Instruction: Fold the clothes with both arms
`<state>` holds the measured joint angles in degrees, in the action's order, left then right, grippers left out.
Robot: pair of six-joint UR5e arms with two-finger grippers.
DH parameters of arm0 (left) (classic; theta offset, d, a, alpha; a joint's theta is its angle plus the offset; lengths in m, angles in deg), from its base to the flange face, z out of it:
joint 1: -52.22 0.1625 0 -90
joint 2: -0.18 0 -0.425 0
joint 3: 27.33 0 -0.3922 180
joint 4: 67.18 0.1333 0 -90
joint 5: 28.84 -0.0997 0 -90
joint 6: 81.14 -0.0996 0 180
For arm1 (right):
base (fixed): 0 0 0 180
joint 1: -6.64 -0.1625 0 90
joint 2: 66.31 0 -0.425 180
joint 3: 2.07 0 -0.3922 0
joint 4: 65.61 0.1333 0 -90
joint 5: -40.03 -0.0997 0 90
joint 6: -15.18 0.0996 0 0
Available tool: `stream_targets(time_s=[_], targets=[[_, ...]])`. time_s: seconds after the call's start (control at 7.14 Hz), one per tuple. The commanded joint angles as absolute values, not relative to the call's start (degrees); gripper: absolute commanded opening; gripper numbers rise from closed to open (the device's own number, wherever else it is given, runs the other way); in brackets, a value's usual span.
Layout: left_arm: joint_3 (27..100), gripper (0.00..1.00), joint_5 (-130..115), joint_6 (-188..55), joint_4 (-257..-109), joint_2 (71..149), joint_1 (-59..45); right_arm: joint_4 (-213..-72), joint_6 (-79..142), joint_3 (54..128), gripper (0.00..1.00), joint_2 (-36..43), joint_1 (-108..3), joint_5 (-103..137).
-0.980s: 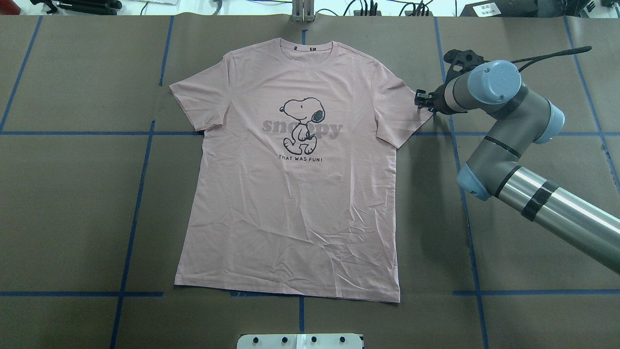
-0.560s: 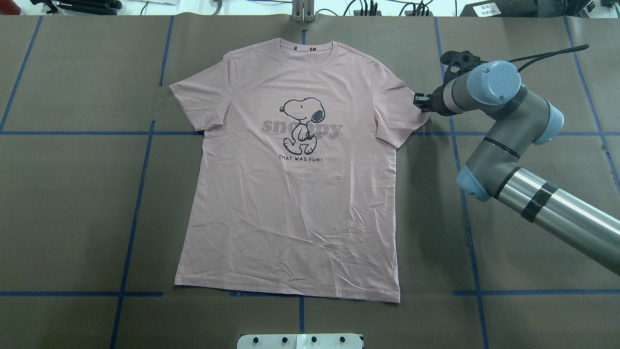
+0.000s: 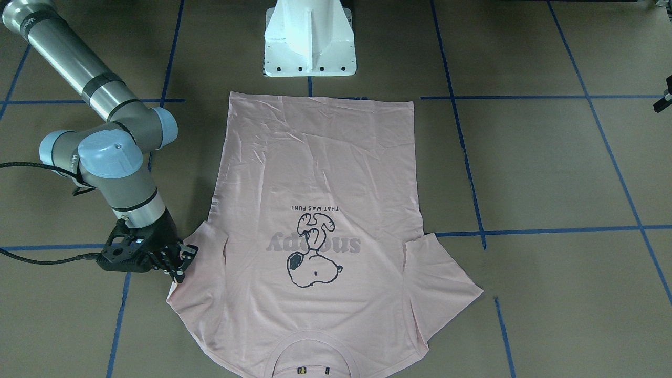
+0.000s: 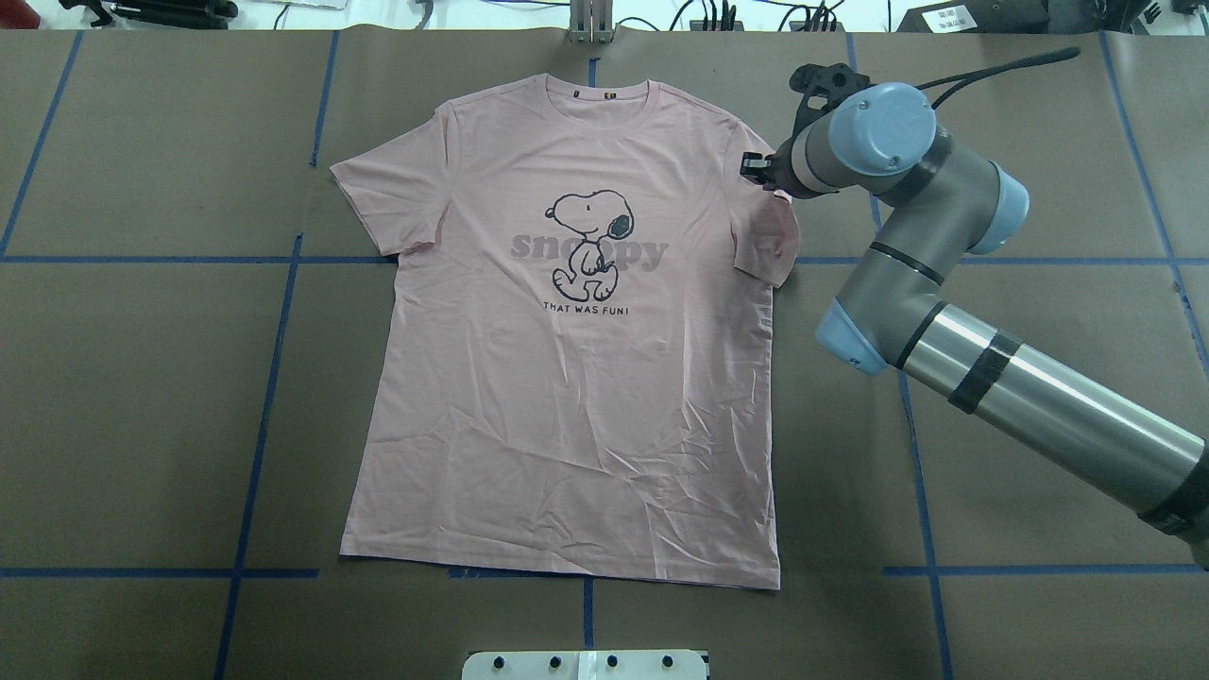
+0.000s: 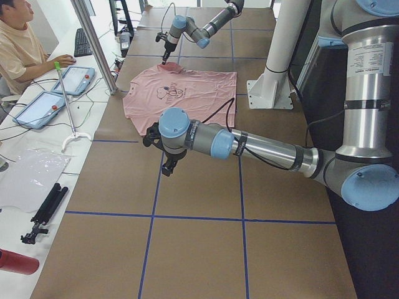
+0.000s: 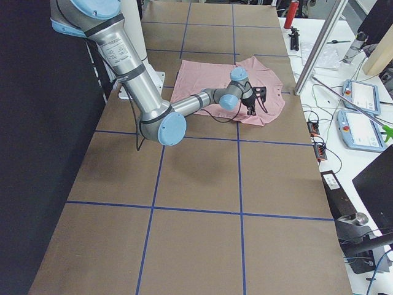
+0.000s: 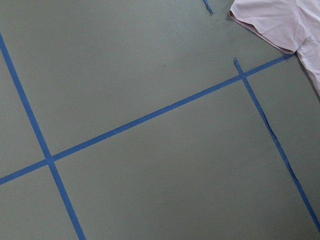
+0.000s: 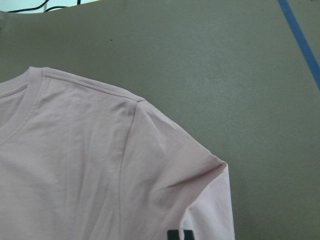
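The pale pink T-shirt point(image 4: 567, 397) lies flat and face up on the table, collar at the far edge. My right gripper point(image 4: 753, 168) is shut on the edge of its right-hand sleeve point(image 4: 770, 231) and holds it pulled in over the shoulder seam. It shows the same way in the front view point(image 3: 180, 261). The right wrist view shows the bunched sleeve point(image 8: 200, 190) and shoulder. My left gripper point(image 5: 167, 167) hangs over bare table well off the shirt's other sleeve point(image 7: 272, 22). I cannot tell whether it is open or shut.
Brown paper with blue tape lines point(image 4: 274, 312) covers the table. The white pedestal point(image 3: 310, 37) stands at the shirt's hem side. An operator point(image 5: 19, 43) sits at a side bench with tablets point(image 5: 78, 78) beyond the collar end.
My right gripper has moved left and slightly away, toward the shirt's body, with the sleeve edge in it. The sleeve is now drawn in and doubled over. The rest of the shirt has not moved.
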<state>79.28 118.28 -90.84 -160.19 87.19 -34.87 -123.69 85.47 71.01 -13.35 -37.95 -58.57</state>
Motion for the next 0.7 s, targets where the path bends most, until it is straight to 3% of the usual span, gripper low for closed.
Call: stream_targets(time_s=[0.0,0.14,0.28,0.42,0.56], targets=[[79.8,1.0,118.46,-90.63,-160.17,87.19,-34.87,-126.08,87.24,68.26,0.0,-18.13,-35.65,-57.18],[79.89,1.0,118.55,-90.54,-160.17,87.19,-34.87,-125.99,86.99,65.45,0.0,-20.24,-35.2,-56.83],[80.15,1.0,118.55,-90.46,-160.17,87.19,-34.87,-126.08,86.9,63.34,0.4,-22.26,-34.42,-56.04],[80.42,1.0,118.55,-88.63,-160.17,87.28,-34.87,-126.08,86.99,63.06,0.99,-22.45,-33.45,-54.21],[80.68,1.0,118.55,-85.39,-160.25,87.62,-34.79,-125.99,86.38,62.97,1.0,-22.46,-33.44,-53.93]])
